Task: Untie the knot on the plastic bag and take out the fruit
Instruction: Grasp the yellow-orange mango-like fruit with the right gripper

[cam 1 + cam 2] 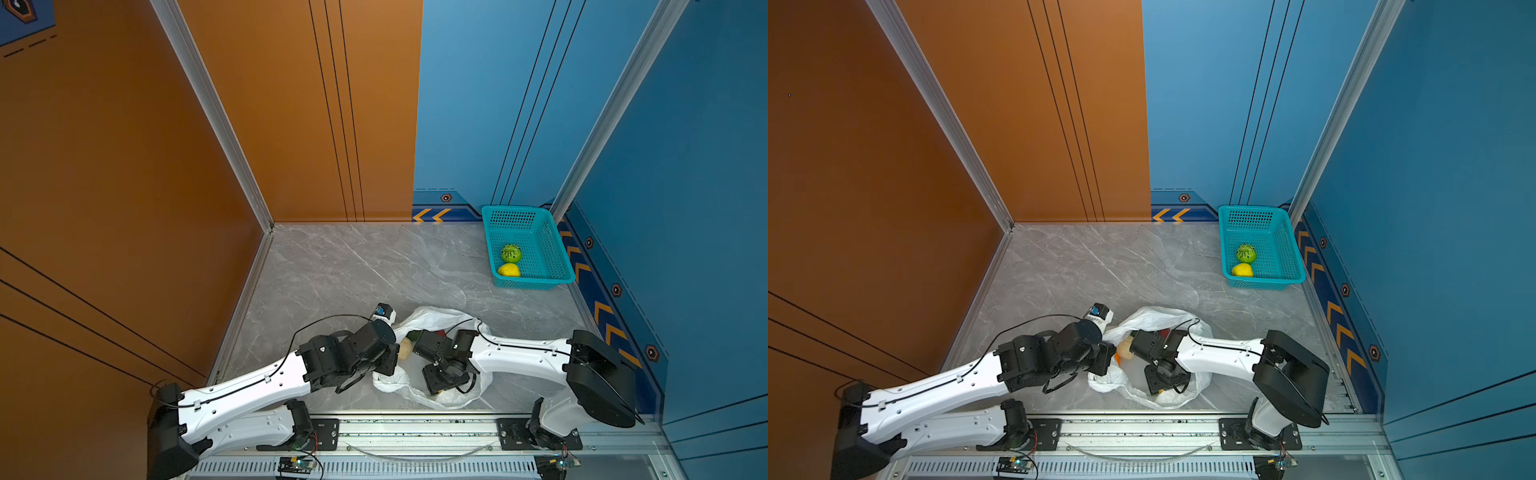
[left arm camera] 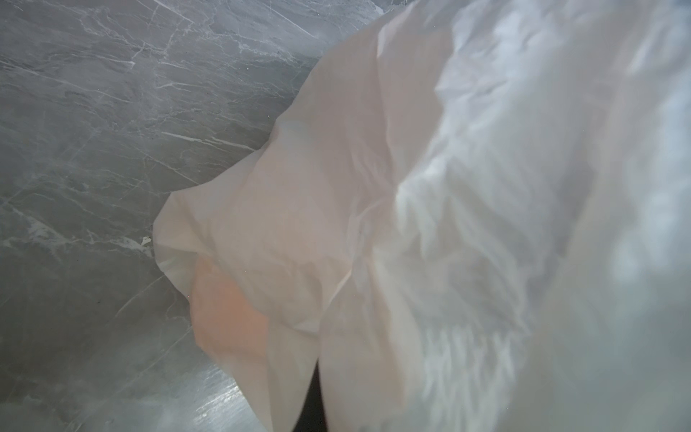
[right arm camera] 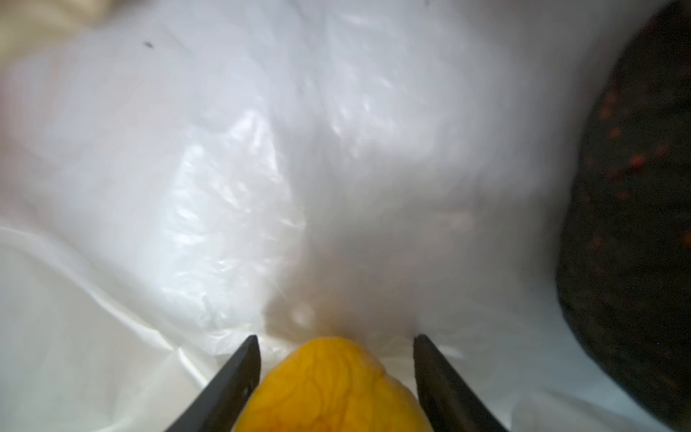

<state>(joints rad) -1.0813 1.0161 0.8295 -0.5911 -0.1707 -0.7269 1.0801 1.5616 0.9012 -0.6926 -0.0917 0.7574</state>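
Watching my right gripper (image 3: 336,338) inside the plastic bag (image 3: 179,179), jaws half-open straddling the orange fruit (image 3: 332,389), grip unclear, left gripper (image 1: 394,365) closed.

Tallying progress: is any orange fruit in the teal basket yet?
No, the teal basket holds only a striped green melon ball and a yellow lemon.
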